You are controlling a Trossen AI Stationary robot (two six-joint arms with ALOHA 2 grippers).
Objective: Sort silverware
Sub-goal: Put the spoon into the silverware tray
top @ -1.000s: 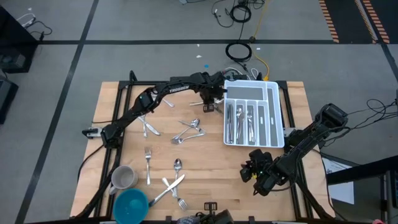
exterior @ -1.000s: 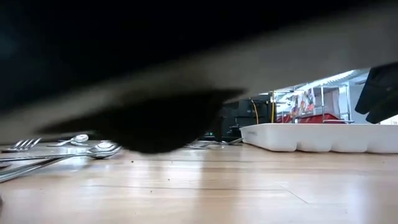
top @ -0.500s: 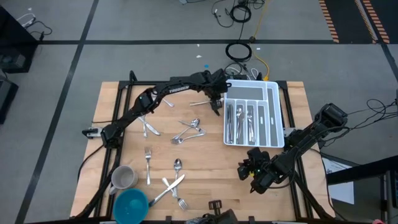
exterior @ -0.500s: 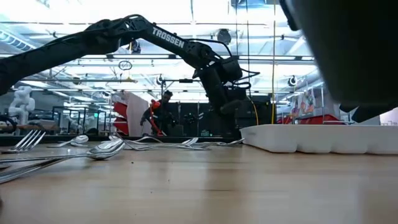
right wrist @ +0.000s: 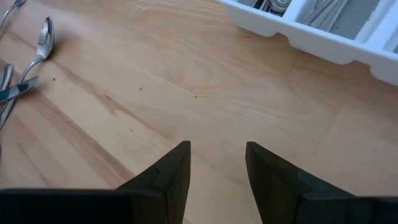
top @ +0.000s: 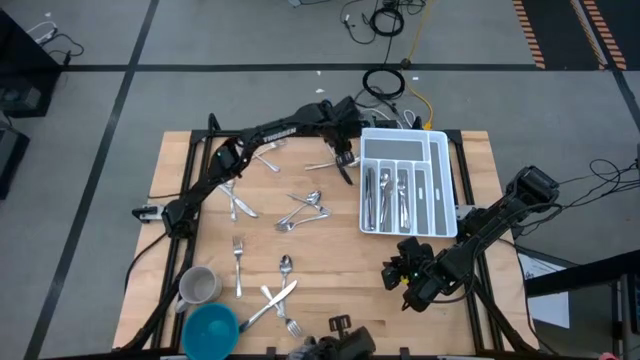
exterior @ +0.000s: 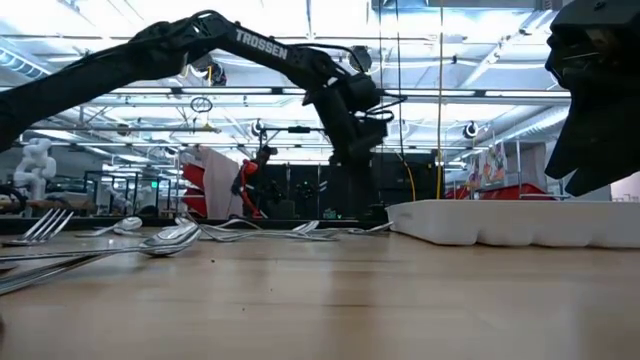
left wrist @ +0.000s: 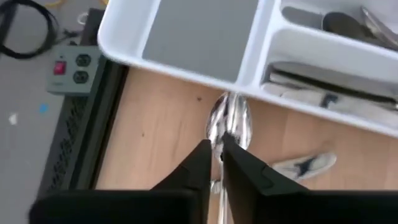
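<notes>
Reading "TROSSEN" in white on the left arm (exterior: 258, 45); no other legible text. Power strip (left wrist: 68, 68) with red switch along the far table edge.

Containers:
- White organiser tray (top: 440, 140) at far right of table (top: 330, 250). Left compartments holding silverware (top: 385, 195); right compartments showing bare grey floor.
- Grey mug (top: 198, 286) and blue bowl (top: 210, 327) at near left corner, just beside each other. Contents of either: cannot tell.

Left gripper (left wrist: 214, 146) up off the table at the tray's far left corner, just outside the rim. Fingers (left wrist: 199, 165) nearly together, holding nothing, above a spoon lying on the wood with its bowl toward the tray wall, not over a compartment. One more piece (left wrist: 305, 165) flat on the wood beside it.

Right gripper (right wrist: 217, 149) near right, well apart from the tray's near edge, above bare wood. Fingers apart, nothing between them.

Loose pieces (top: 305, 210) spread over the table's left half: cluster at centre, more near the left arm, fork (top: 238, 262) and another spoon (top: 286, 268) nearer, crossed knife and fork (top: 275, 300) near the bowl. All well apart from the right gripper.
</notes>
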